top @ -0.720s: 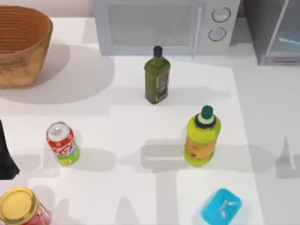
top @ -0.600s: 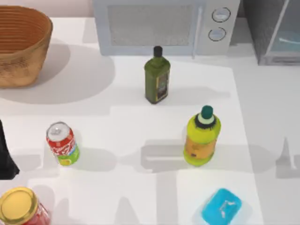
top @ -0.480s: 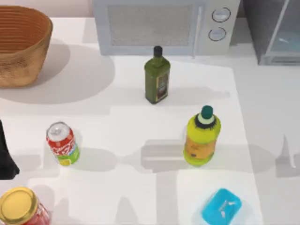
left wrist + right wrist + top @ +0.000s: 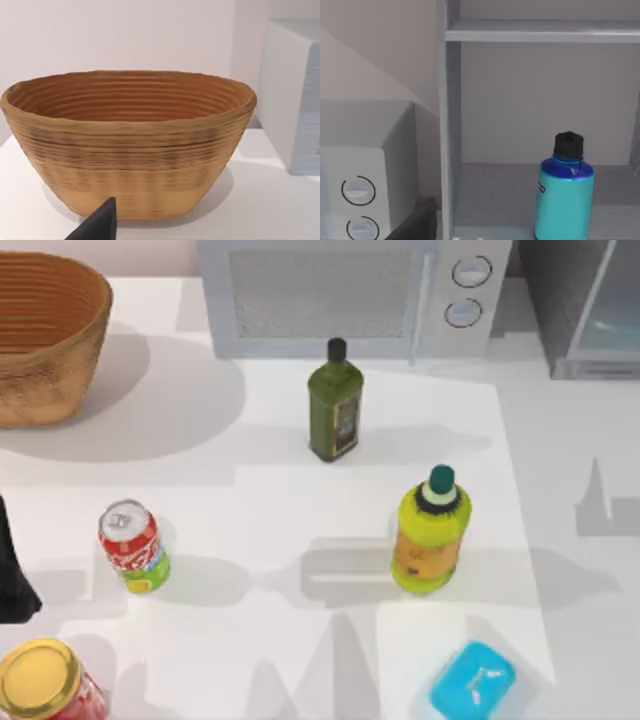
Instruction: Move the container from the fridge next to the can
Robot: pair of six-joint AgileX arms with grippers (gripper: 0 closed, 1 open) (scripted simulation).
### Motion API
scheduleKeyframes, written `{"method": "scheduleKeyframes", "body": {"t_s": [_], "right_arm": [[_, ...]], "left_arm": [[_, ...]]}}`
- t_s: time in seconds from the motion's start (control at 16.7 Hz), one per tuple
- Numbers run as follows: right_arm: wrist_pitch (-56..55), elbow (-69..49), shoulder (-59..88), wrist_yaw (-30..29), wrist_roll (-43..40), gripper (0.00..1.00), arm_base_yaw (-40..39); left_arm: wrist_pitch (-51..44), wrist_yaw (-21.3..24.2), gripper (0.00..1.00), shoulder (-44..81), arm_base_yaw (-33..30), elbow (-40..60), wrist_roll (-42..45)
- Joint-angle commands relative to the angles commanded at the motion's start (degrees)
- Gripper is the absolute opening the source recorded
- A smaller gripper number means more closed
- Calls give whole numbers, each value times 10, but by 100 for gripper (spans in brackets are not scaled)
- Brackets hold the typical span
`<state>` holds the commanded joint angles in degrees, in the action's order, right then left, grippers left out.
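Bottle (image 4: pixel 564 194): cyan body, dark blue shoulder, black cap; upright on the lower shelf of the fridge (image 4: pixel 451 125), under an upper shelf, apart from the walls.
Fridge in the top view (image 4: pixel 585 310): grey cabinet at the far right corner of the table, its front open.
Can (image 4: pixel 132 546): red with a green lower part and silver top, upright on the left side of the table (image 4: pixel 260 490), well apart from the fridge.
Left arm (image 4: pixel 12 575): dark shape at the table's left edge, near the can; its wrist camera faces the wicker basket (image 4: pixel 127 140). Claw state: cannot tell.
Right arm: its wrist camera faces the open fridge and the microwave (image 4: pixel 367 170) beside it. Claw state: cannot tell.
Other items: olive bottle (image 4: pixel 335 405) in front of the microwave; yellow-green bottle (image 4: pixel 430 535) right of centre; flat cyan box (image 4: pixel 472 680) at the near edge; red jar with gold lid (image 4: pixel 45 680) at the near left corner.
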<state>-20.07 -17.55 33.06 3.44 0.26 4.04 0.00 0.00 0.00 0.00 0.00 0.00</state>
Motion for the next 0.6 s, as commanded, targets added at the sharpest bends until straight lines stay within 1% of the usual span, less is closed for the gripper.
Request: {"method": "scheduleKeyframes", "body": {"t_s": [0.42,0.6], "right_arm": [[-221,-193,479,38,-1,100,44],[-306,-267,657,53,-2,100,61]], "left_arm": [[0,0,100,0,0,0,0],[0,0,100,0,0,0,0]]}}
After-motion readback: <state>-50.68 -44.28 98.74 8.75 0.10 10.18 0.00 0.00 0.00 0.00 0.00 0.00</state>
